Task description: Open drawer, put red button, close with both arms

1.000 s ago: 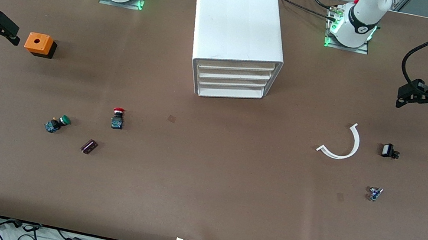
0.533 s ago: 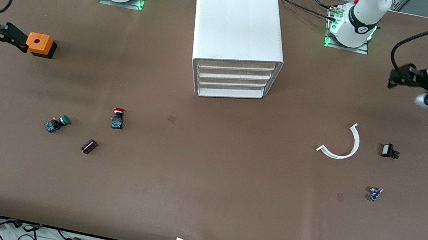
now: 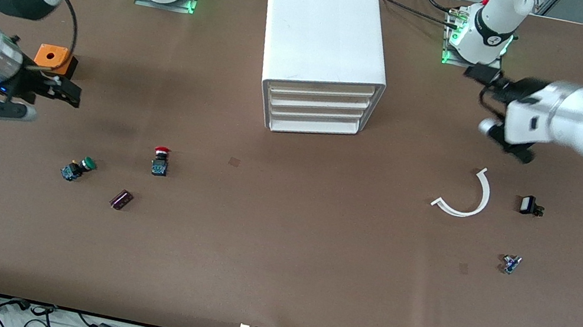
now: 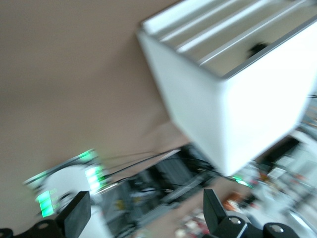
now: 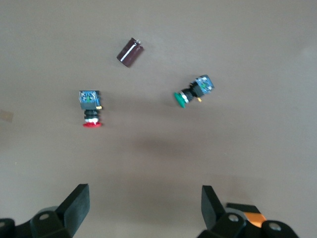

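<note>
Front view: drawer cabinet (image 3: pixel 326 50) at upper centre, all 4 drawers closed. Red button (image 3: pixel 160 161) sits centre-left, untouched. Right gripper (image 3: pixel 61 90) and left gripper (image 3: pixel 478 76) both open wide, empty. Opening step pending; next, left gripper must reach a drawer front.

The red button (image 3: pixel 160 161) lies on its side on the brown desk (image 3: pixel 271 280), red mushroom cap at one end of a black-and-blue body, untouched. It lies toward the right arm's end of the desk, nearer the front camera than the white drawer cabinet (image 3: pixel 326 50), whose four drawers are all shut.
</note>
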### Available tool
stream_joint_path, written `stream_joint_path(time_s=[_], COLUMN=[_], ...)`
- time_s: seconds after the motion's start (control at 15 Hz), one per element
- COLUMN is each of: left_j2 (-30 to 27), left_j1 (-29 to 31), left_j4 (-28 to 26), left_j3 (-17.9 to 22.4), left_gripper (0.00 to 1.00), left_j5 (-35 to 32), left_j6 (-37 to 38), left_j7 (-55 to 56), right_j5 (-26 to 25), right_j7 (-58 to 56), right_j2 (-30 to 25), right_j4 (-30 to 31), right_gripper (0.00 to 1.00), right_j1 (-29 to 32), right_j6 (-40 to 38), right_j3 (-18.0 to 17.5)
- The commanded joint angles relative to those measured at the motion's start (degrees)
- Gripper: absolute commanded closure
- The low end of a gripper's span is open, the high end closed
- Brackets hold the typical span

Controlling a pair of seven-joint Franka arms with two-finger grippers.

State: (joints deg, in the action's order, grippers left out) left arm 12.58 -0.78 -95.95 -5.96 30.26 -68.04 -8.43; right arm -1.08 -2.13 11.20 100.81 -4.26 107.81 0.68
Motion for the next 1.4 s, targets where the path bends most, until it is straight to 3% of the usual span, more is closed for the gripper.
stream_joint_path(time_s=[0.0, 0.2, 0.4, 0.73, 0.93, 1.2, 1.33], left_j2=[9.4, 14.3, 18.6, 18.4, 18.5, 18.8, 18.9], left_j1=[-0.2, -2.2, -2.9, -2.9, -2.8, -2.9, -3.2], left_j4=[2.3, 1.4, 0.8, -10.0, -14.9, -20.2, -21.0], left_j3=[0.2, -1.2, -2.8, -9.9, -10.3, -10.4, -10.5], left_gripper=[0.00, 0.00, 0.00, 0.00, 0.00, 0.32, 0.37], left_j5=[7.3, 13.2, 20.2, 28.9, 34.2, 40.8, 41.6], left_j6=[-3.9, -13.8, -18.9, -34.8, -36.3, -36.1, -36.0], left_j7=[-5.9, -15.7, -25.4, -39.2, -46.7, -53.8, -53.9], right_j5=[-0.1, -0.1, -0.1, -0.2, -0.1, -0.1, -0.1], right_j7=[3.2, 3.3, 3.9, 4.3, 4.4, 4.8, 5.6], right_j2=[3.8, 7.3, 11.9, 17.7, 19.9, 22.5, 23.6], right_j4=[-0.2, -0.3, -0.7, -1.1, -1.1, -1.1, -1.1], right_gripper=[0.00, 0.00, 0.00, 0.00, 0.00, 0.00, 0.00], right_j1=[-2.2, -5.4, -8.4, -9.6, -10.2, -10.6, -11.2], right_j6=[3.8, 6.8, 12.5, 18.6, 19.5, 21.5, 22.7], right_j3=[-0.1, -0.1, -0.1, -0.1, -0.1, -0.1, -0.1])
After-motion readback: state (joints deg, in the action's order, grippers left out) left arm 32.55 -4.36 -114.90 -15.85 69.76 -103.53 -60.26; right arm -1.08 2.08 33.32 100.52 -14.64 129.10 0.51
